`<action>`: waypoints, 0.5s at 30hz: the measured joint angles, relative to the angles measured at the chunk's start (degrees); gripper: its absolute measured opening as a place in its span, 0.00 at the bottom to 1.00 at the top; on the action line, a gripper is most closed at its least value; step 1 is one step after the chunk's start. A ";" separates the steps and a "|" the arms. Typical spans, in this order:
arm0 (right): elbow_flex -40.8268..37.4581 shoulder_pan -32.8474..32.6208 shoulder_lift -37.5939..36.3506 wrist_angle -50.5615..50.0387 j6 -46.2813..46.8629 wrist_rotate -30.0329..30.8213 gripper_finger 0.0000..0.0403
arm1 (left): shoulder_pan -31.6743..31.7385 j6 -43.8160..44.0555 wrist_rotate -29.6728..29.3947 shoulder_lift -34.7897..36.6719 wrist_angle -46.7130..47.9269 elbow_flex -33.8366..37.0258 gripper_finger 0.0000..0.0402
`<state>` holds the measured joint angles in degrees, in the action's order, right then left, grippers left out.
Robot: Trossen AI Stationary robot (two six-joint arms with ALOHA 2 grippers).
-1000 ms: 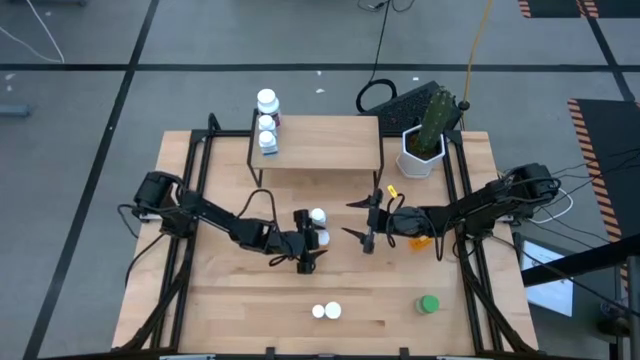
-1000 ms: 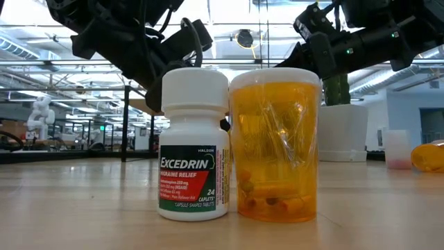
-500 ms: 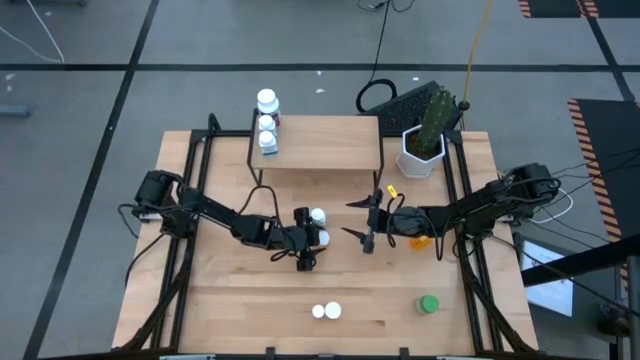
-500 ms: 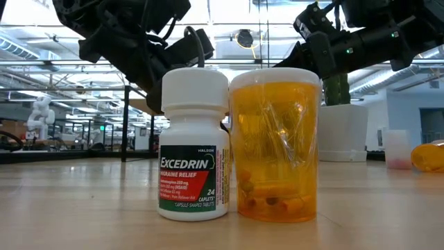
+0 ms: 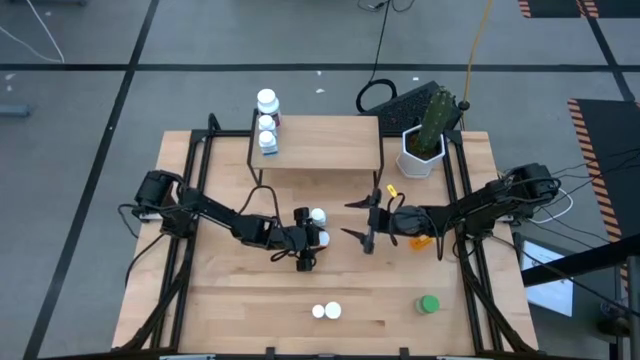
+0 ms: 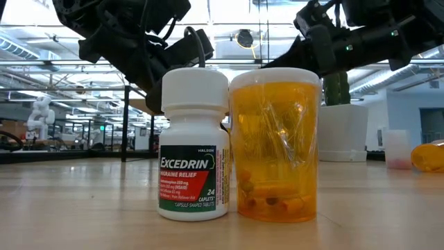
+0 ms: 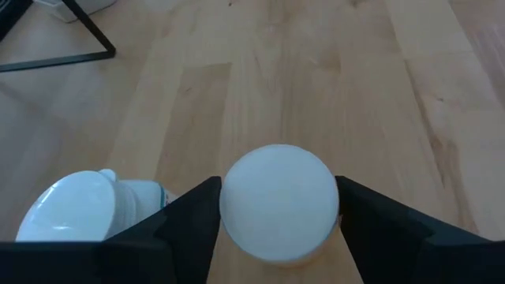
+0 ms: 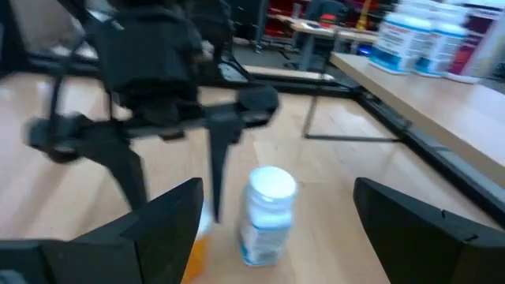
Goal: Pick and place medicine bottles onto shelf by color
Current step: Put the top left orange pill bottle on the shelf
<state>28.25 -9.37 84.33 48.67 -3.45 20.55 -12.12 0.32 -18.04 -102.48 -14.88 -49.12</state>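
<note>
Mid-table, an orange medicine bottle with a white cap (image 7: pixel 279 200) stands between the fingers of my left gripper (image 5: pixel 308 239), which is shut on it. A white bottle (image 5: pixel 317 215) stands right beside it, on its far side. My right gripper (image 5: pixel 358 220) hovers open just right of both and faces them. The shelf (image 5: pixel 330 142) at the far edge carries three white bottles (image 5: pixel 267 124) on its left end. A white bottle (image 6: pixel 193 142) and an orange one (image 6: pixel 275 144) stand together near the front edge. A green bottle (image 5: pixel 428 304) stands at the front right. My left gripper has the orange bottle between its two fingers (image 7: pixel 188 222), one on each side just under the white cap (image 7: pixel 237 237). The cap hides the contact itself. The fingers come from the table's left, slanting down. The bottle stands upright on the table.
A white pot with a cactus (image 5: pixel 422 150) stands at the far right beside the shelf. An orange bottle (image 5: pixel 421 240) lies on the table under my right arm. A small yellow object (image 5: pixel 392 188) is on my right gripper's cable.
My left gripper's fingers have drawn closer together around the orange bottle, and the wrist has turned slightly. The bottle stands where it was.
</note>
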 joint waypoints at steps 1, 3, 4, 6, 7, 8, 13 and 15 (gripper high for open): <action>0.02 0.01 0.00 0.37 0.47 -1.22 0.81 | 0.00 0.00 0.00 0.00 -0.02 0.00 0.61; 0.02 0.01 0.00 0.80 1.32 -2.90 0.81 | 0.00 -0.02 0.00 0.00 0.01 0.00 0.63; 0.02 -0.01 0.00 0.87 1.57 -2.89 0.81 | 0.00 -0.02 0.00 0.00 -0.02 0.00 0.64; 0.02 -0.12 0.00 0.87 2.40 -2.90 0.81 | 0.00 -0.02 -0.02 0.00 -0.01 0.00 0.67; 0.02 -0.26 0.00 0.83 2.88 -2.88 0.81 | 0.00 -0.02 -0.02 0.00 0.01 0.00 0.69; 0.02 -0.45 0.00 0.83 3.23 -2.86 0.81 | 0.00 -0.02 -0.02 0.00 0.01 0.00 0.71; 0.02 -1.95 0.86 0.98 4.22 -2.88 0.81 | 0.00 -0.02 -0.02 0.02 0.01 0.00 0.80; 0.02 -2.49 1.50 1.50 4.31 -2.84 0.81 | 0.00 -0.04 -0.02 0.02 0.03 0.00 0.83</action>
<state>28.27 -11.85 85.84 50.17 0.86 17.72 -12.12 0.28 -18.06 -102.45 -14.85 -49.12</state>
